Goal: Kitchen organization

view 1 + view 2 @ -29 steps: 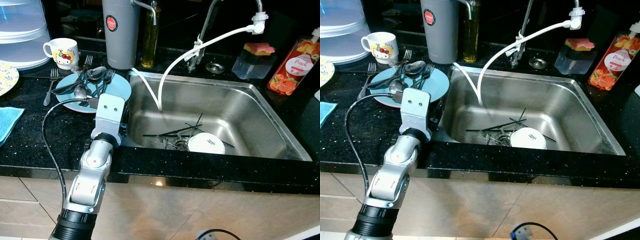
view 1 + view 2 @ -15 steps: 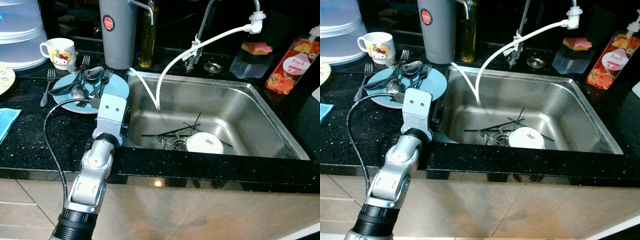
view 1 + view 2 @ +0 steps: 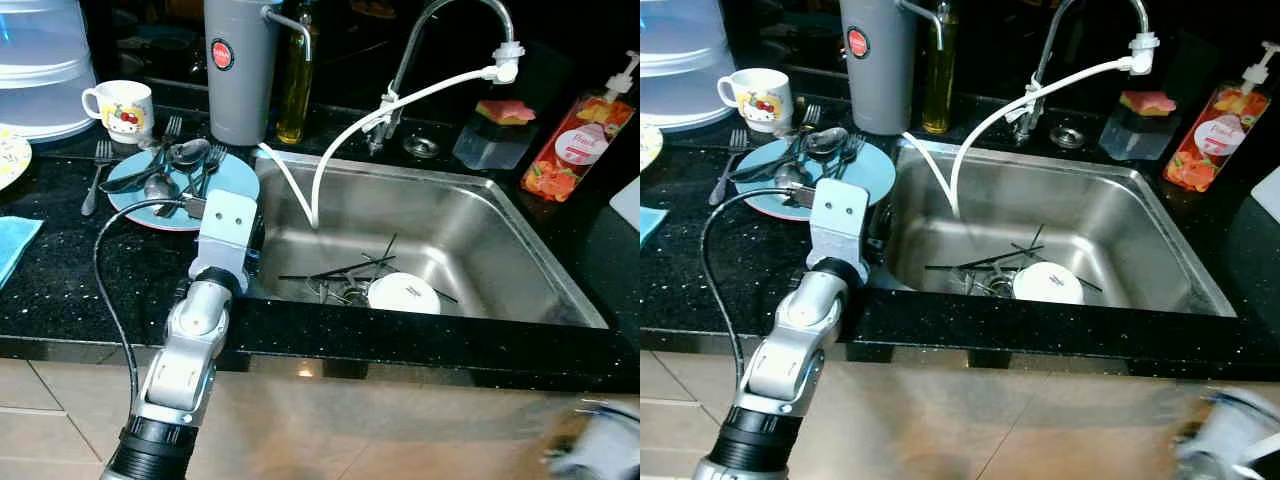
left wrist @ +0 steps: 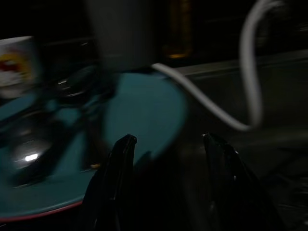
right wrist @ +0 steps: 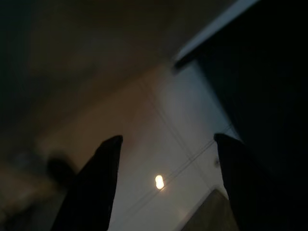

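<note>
1. The left gripper [image 4: 166, 144], fingers spread and empty, sits at the sink's [image 3: 520, 215] 9 o'clock rim, touching the blue plate's [image 3: 235, 175] edge.
2. A white bowl [image 3: 403, 294] lies in the basin.
3. The right gripper [image 5: 166, 144], spread, empty, faces blurred floor.

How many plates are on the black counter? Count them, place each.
2. A round light-blue plate holding cutlery lies left of the steel sink; a floral plate is cut off at the left edge. More may be hidden.
</note>
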Tool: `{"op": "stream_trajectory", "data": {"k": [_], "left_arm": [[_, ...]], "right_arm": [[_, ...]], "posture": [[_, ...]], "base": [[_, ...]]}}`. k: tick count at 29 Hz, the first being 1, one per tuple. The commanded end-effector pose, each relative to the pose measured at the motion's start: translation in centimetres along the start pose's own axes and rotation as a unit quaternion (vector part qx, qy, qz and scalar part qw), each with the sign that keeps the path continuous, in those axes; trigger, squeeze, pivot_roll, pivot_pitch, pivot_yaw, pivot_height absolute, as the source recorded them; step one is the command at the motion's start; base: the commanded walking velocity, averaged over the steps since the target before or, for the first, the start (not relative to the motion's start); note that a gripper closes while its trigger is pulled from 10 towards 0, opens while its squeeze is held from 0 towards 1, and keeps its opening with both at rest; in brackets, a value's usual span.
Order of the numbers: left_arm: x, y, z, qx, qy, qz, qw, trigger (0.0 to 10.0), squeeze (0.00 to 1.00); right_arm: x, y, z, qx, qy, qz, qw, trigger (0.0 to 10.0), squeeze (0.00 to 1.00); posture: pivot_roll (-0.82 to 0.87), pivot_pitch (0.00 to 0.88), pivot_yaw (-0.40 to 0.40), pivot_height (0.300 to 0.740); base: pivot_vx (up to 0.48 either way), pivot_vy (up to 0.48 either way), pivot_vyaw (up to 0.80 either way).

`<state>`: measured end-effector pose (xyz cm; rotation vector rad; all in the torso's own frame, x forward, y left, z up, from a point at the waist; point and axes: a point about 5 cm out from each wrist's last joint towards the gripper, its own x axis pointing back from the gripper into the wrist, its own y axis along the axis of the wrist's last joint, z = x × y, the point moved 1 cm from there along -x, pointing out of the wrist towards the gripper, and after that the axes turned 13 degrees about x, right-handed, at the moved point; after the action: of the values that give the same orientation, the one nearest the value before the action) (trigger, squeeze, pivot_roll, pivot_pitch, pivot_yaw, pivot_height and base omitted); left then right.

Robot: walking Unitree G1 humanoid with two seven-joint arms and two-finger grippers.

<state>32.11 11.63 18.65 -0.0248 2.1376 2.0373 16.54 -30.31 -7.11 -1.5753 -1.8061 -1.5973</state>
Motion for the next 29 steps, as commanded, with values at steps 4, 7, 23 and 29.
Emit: {"op": "stream_trajectory", "data": {"k": [4,7,23,29], "left_arm": [[0.0,-0.2,-0.5,0.004,-0.006,0.003,1.0,10.0,0.0],[0.0,-0.2,-0.5,0.004,-0.006,0.003,1.0,10.0,0.0],[0.0,-0.3,-0.5,0.004,-0.006,0.005,1.0,10.0,0.0],[-0.1,-0.3,-0.6,0.005,-0.01,0.005,1.0,10.0,0.0]], "right_arm": [[-0.1,-0.4,-0.6,0.058,0.002,0.005,0.998,10.0,0.0],[0.0,-0.9,-0.3,0.093,0.009,0.006,0.996,10.0,0.0],[-0.2,-0.4,-5.4,-0.126,-0.139,0.018,0.982,10.0,0.0],[0.6,2.6,-13.0,-0.268,-0.287,-0.031,0.919,10.0,0.0]], "posture": [[0.2,0.022,-0.087,0.74],[0.2,0.025,-0.087,0.74],[0.2,0.031,-0.083,0.74],[0.19,0.031,-0.078,0.74]], "base": [[0.0,0.0,0.0],[0.0,0.0,0.0],[0.0,0.0,0.0],[0.0,0.0,0.0]]}}
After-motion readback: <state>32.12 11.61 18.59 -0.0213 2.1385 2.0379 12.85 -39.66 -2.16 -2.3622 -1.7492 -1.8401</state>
